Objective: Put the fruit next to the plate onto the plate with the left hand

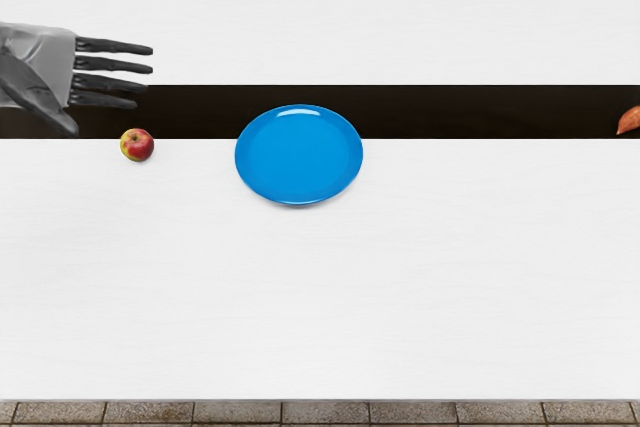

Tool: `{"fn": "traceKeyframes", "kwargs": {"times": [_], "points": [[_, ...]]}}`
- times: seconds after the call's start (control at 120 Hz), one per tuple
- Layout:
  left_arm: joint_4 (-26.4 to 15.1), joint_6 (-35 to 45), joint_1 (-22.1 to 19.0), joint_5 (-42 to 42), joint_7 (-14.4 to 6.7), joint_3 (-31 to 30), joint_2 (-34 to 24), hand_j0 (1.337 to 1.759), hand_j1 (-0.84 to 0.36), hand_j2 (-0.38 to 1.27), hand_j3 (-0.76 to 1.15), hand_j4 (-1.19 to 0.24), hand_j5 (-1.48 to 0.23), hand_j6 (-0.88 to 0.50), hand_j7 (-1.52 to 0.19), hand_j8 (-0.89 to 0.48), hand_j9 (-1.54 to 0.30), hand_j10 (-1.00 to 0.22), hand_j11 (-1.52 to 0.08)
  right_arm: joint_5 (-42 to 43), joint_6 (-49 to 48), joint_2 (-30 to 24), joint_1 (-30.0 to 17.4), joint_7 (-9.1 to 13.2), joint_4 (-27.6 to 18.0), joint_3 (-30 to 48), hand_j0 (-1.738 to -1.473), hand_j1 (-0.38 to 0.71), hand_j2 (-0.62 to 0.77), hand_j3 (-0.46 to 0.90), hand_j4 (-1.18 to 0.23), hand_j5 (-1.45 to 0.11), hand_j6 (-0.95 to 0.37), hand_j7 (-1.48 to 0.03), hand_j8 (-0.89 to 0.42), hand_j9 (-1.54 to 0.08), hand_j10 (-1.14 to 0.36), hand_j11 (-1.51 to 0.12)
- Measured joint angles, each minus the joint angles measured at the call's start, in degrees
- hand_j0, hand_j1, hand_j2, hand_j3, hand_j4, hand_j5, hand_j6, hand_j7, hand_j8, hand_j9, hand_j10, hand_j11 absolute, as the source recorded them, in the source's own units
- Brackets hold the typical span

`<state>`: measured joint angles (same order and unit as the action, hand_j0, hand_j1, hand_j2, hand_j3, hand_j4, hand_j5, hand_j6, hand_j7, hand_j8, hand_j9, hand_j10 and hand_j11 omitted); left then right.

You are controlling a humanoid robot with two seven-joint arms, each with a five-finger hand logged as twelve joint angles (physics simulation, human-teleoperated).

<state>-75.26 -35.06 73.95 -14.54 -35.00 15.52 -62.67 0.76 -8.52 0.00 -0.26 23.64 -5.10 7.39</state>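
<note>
Currently the left robot hand point(62, 72) hovers, outstretched and empty, over the white table point(320, 287) above tiled floor point(320, 413).

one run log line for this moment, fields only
grey left hand open, fingers spread, touching nothing | small red-yellow apple left of round blue plate, untouched | plate without fruit | right hand not in view

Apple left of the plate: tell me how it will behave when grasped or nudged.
The apple looks round, so a nudge would probably roll it, perhaps into the dark gap just behind it. Its skin looks smooth, so it may slip unless the left hand wraps it well. It seems firm, unlikely to squash.
</note>
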Motion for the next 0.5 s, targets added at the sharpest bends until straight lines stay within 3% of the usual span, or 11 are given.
{"fn": "traceKeyframes", "kwargs": {"times": [0.217,0.5], "points": [[-0.76,0.0,0.05,1.28,0.0,0.34,-0.24,1.658,0.33,0.0,0.0,-0.01,-0.02,-0.01,-0.02,-0.01,-0.02,-0.01,-0.02,0.16,0.09,0.0,0.07,0.0,0.01,-0.07,-1.658,-0.35,0.0,0.0,0.0,0.0,0.0,0.0,0.0,0.0,0.0,0.0],[-0.54,0.01,-0.64,19.71,0.11,4.94,1.39,1.658,0.33,0.0,0.0,-0.01,-0.02,-0.01,-0.02,-0.01,-0.02,-0.01,-0.02,0.2,0.08,0.0,0.08,0.0,0.0,-0.07,-1.658,-0.35,0.0,0.0,0.0,0.0,0.0,0.0,0.0,0.0,0.0,0.0]]}}
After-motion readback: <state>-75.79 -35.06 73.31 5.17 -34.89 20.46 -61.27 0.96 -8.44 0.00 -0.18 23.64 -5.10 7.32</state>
